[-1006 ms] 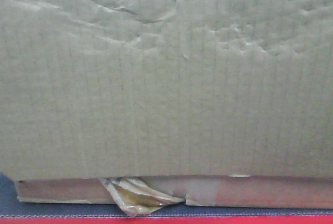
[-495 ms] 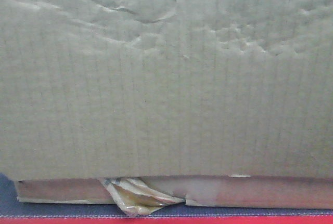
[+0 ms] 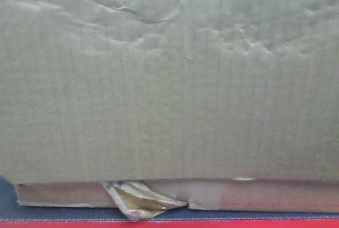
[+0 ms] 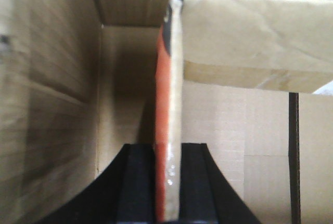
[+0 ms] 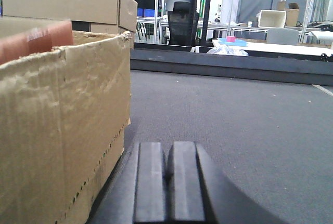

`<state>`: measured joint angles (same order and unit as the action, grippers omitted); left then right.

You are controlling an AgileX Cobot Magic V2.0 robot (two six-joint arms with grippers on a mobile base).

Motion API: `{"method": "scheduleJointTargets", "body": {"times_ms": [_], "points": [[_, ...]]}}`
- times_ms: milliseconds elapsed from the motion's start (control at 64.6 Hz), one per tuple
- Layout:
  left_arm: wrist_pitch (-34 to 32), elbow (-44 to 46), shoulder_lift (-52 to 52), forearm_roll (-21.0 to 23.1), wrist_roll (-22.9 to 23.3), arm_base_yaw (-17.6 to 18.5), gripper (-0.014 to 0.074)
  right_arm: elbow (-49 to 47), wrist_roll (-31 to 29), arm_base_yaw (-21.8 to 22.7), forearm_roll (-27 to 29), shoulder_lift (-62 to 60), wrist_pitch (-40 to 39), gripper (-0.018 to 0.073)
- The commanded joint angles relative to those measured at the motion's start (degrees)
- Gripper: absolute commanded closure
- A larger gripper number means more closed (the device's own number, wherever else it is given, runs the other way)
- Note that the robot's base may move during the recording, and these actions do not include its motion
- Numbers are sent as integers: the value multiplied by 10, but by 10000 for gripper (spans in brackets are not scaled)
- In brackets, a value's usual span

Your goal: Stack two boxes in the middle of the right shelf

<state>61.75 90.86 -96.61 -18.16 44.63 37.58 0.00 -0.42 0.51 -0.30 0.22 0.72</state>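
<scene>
1. Box (image 3: 169, 90): matt corrugated cardboard, creased and dented.
2. Tape (image 3: 143, 202): glossy, crumpled clear plastic film.
3. Counter (image 5: 250, 130): matt, finely grained top.
4. Left end effector (image 4: 167, 154) fingers (image 4: 138, 182): smooth, matt black.

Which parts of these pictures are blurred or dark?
Front-facing view: the box fills the frame, dim and soft. Left wrist view: the left claw grips a box wall; the cardboard at left is smeared, the corner shadowed. Right wrist view: the reddish flap is blurred; the background is sharp.
</scene>
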Motion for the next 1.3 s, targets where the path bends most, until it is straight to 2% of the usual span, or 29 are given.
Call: {"method": "scheduleJointTargets", "body": {"times_ms": [0, 186, 263, 387, 434, 495, 681, 805, 898, 1006, 1037, 1285], "points": [[-11, 2, -2, 2, 7, 4, 708, 0, -1, 4, -1, -2, -12, 720], [-11, 2, -3, -2, 7, 4, 703, 0, -1, 4, -1, -2, -12, 720], [-12, 2, -3, -2, 7, 4, 651, 0, -1, 4, -1, -2, -12, 720], [-11, 2, -3, -2, 7, 4, 444, 0, -1, 4, -1, -2, -12, 720], [-11, 2, -2, 2, 7, 4, 326, 0, -1, 4, -1, -2, -12, 720], [-11, 3, 0, 10, 7, 4, 278, 0, -1, 4, -1, -2, -12, 720], [-1, 53, 17, 10, -1, 4, 288, 0, -1, 4, -1, -2, -12, 720], [37, 101, 37, 7, -49, 4, 288, 0, -1, 4, -1, -2, -12, 720], [82, 126, 54, -25, -64, 4, 288, 0, -1, 4, -1, -2, -12, 720], [82, 128, 69, -85, -72, 2, 288, 0, -1, 4, -1, -2, -12, 720], [82, 124, 75, -90, -75, -1, 288, 0, -1, 4, -1, -2, -12, 720], [82, 90, 82, -50, -97, -44, 288, 0, -1, 4, -1, -2, -12, 720]]}}
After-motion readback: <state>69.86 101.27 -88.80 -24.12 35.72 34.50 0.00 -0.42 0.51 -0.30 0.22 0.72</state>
